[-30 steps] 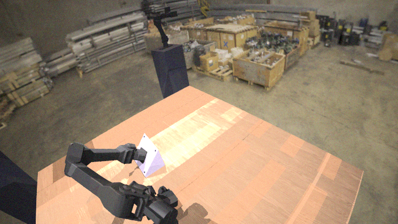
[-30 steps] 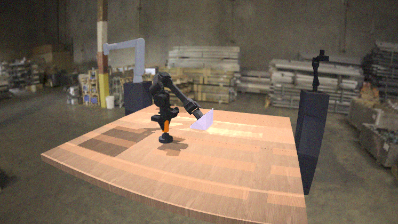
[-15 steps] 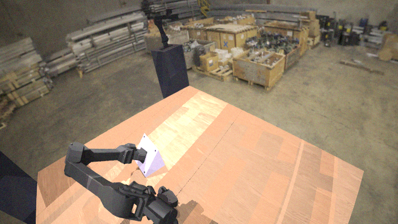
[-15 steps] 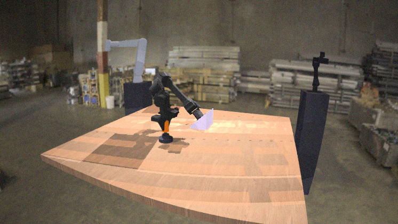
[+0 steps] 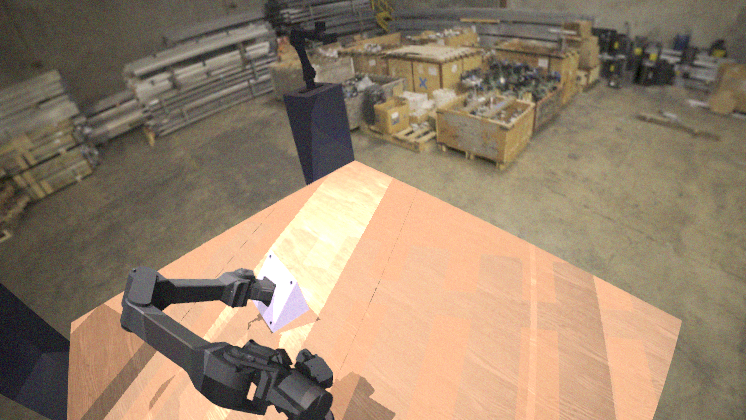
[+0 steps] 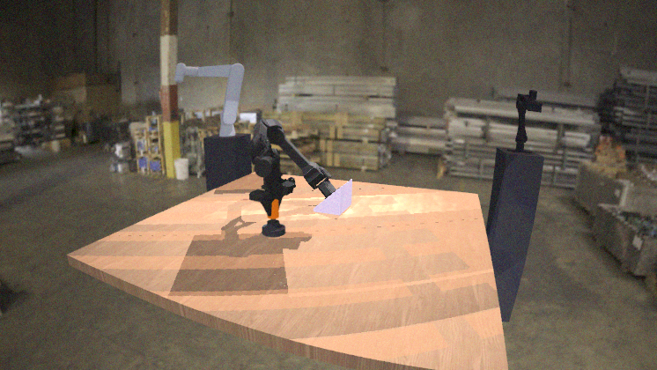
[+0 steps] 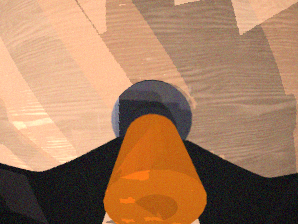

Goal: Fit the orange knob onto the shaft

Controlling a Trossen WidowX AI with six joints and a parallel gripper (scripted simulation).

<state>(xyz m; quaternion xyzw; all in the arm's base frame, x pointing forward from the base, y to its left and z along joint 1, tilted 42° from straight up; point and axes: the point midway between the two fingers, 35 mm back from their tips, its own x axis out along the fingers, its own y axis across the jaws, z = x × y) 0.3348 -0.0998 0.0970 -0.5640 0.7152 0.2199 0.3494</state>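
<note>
The orange knob is upright between the fingers of my gripper, which is shut on it. The round dark pedestal stands on the table directly below. In the exterior view the knob's lower end is at about the top of the dark shaft, and the knob is not down on the pedestal. In the wrist view the knob covers part of the pedestal and most of the shaft. Whether the flat sides line up is hidden. The top view shows neither knob nor pedestal; the arm hides them.
A pale lilac wedge carries the arm's base on the wooden table. Dark shadows fall on the table around the pedestal. Other arms stand on dark columns beyond the table's edges.
</note>
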